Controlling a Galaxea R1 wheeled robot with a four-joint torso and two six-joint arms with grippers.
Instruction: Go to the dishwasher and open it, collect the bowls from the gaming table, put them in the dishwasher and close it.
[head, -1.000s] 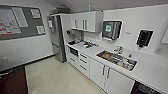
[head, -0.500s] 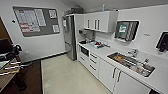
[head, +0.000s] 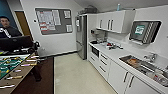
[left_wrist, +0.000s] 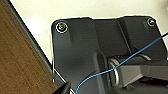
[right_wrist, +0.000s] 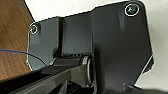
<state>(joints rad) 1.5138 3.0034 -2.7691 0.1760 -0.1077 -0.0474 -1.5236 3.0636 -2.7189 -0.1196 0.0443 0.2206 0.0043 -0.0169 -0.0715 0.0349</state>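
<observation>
Kitchen noticeboard (head: 53, 21), papers unreadable

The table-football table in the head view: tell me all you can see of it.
The table-football table stands at the picture's lower left on a dark floor strip beside the pale kitchen floor. It has a green field, a brown wood-look side rail and pale rod handles sticking out toward the aisle. Its near end is cut off. A person stands behind its far end.

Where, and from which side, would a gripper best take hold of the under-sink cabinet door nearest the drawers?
Probably by its upright bar handle, high on the door. Come straight at the front from the open floor and close sideways across the bar, because it runs vertically and seems to stand off the flat face.
</observation>
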